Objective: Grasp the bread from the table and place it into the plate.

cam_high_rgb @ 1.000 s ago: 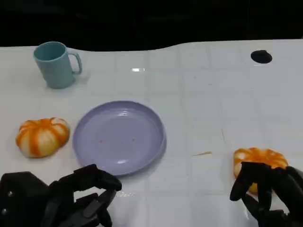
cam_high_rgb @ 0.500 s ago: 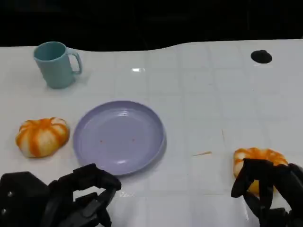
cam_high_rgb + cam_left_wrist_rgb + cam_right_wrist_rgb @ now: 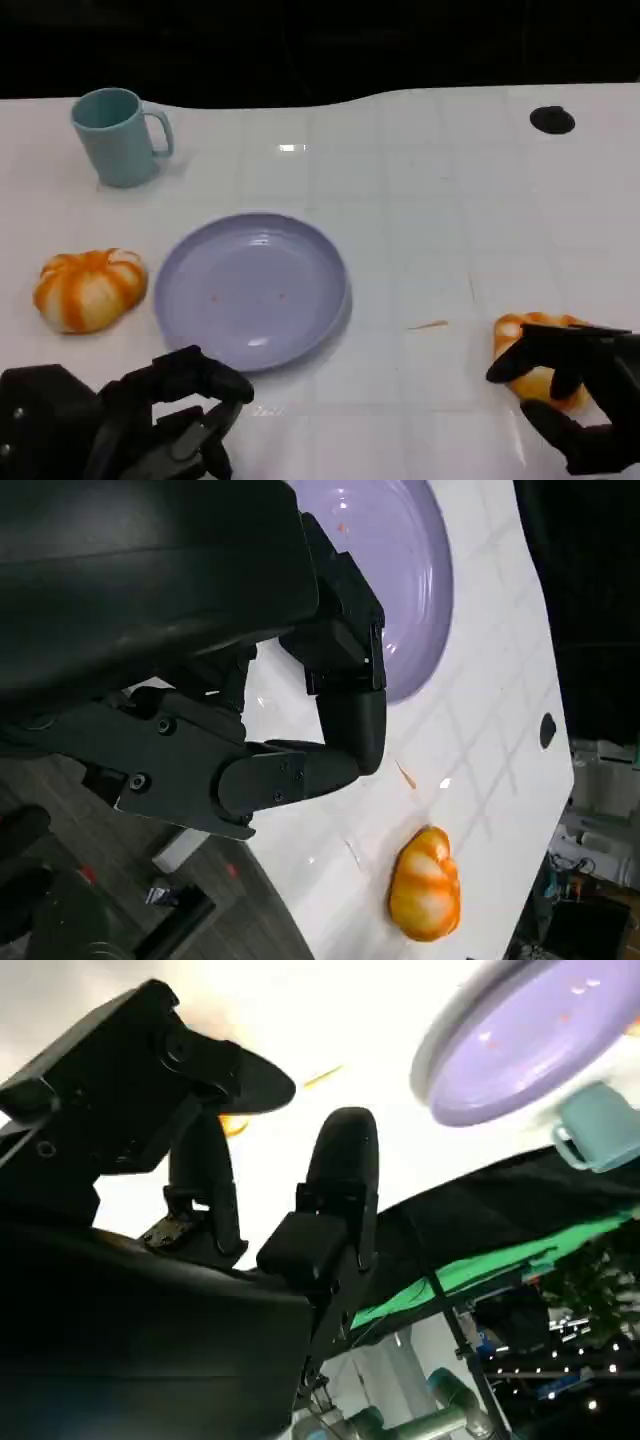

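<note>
A white bench (image 3: 420, 200) with faint grid lines fills the scene, ending at a black backdrop along its far edge.

Nearest, at the right, the right hand (image 3: 580, 385) has its fingers opening in the air, short of an orange-and-cream bread roll (image 3: 535, 355) that sits on the bench. The fingers hide its near right side, but they do not clamp it yet; the roll does not look lifted. At the near left, the left hand (image 3: 150, 420) hangs low over the bench edge with its fingers curled in on nothing.

A little farther, left of centre, lies the lavender plate (image 3: 250, 290), bare but for a few specks. A small tan crumb or splinter (image 3: 428, 324) lies between the plate and the right roll. A second bread roll (image 3: 90, 290) rests just left of the plate, apart from its rim. Farther back at the left stands a teal mug (image 3: 118, 135), upright, handle to the right. At the far right is a small black round spot (image 3: 551, 120) in the bench.

The main risk is a shallow hold: the roll is rounded and probably soft, so fingers closing only on its near side could push it away or let it roll out during the lift. Squeezing hard could crush it instead. The carry to the plate runs leftward across open bench, so a drop short of the rim is likelier than a collision. Releasing too high may bounce it off the shallow plate.
</note>
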You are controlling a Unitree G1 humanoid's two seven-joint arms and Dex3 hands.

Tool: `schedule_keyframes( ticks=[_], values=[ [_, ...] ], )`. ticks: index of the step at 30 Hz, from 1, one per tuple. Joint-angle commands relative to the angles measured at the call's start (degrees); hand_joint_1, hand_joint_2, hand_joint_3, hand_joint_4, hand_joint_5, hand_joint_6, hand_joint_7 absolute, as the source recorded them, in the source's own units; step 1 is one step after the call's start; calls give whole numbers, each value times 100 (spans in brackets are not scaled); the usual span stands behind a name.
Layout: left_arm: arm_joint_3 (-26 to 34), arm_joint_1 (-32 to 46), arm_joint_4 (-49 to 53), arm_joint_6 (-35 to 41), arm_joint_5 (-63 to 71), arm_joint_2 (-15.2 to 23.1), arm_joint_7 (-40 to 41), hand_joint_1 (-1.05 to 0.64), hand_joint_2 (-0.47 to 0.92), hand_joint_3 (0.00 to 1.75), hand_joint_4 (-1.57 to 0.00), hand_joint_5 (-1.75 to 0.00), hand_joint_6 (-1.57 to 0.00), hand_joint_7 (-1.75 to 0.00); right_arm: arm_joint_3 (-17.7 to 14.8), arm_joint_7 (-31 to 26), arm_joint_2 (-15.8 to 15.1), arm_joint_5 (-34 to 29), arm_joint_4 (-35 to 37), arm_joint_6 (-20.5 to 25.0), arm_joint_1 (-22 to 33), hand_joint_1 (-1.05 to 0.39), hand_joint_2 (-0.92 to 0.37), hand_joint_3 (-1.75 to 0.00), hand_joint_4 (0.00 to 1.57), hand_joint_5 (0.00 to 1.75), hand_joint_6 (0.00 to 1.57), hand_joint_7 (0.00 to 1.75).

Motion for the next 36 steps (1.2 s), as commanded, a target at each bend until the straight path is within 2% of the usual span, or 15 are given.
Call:
schedule_keyframes(
  ticks=[1, 5, 8, 9, 11, 12, 18, 24, 36],
  values=[
    [51, 34, -101, 104, -25, 29, 41, -34, 88, 55, -66, -175, -62, -133, -31, 263, -241, -323, -313, 226, 31, -27, -54, -46, 54, 71, 74, 15],
    [65, 35, -119, 149, -73, 1, 46, -34, 88, 55, -66, -175, -62, -133, -23, 691, -358, -659, -636, 556, 40, -31, -69, -16, 39, 47, 65, 1],
    [79, 35, -132, 193, -104, -27, 57, -33, 89, 55, -66, -175, -62, -133, -23, 796, -351, -717, -728, 651, 42, -31, -72, -9, 36, 41, 62, 0],
    [65, 37, -152, 202, -83, -19, 57, -33, 89, 55, -66, -175, -62, -133, -23, 986, -383, -814, -860, 780, 40, -31, -72, -8, 36, 41, 62, 0],
    [48, 42, -195, 238, -44, -7, 74, -34, 88, 55, -66, -175, -61, -133, -16, 1252, -414, -976, -1049, 964, 25, -34, -73, -6, 19, 33, 43, 0],
    [52, 38, -193, 236, -50, -12, 68, -34, 88, 55, -66, -175, -61, -132, -9, 1345, -414, -1028, -1107, 1028, 6, -34, -73, -5, 16, 32, 40, 0],
    [62, 3, -110, 165, -100, -18, -19, -36, 88, 55, -67, -175, -62, -132, 79, 1786, -494, -1397, -1249, 1276, -156, -35, -72, -2, 7, 32, 35, 0],
    [37, -8, -165, 259, -83, -55, 62, -36, 87, 56, -68, -175, -63, -133, 154, 1805, -549, -1522, -1018, 1229, -332, -33, -70, 0, 7, 36, 36, 0],
    [34, 24, -262, 376, -97, -147, 87, -34, 87, 58, -66, -175, -62, -133, 460, 1789, -681, -1646, 114, 1244, -886, -34, -73, -1, 7, 39, 37, 1]
  ],
)
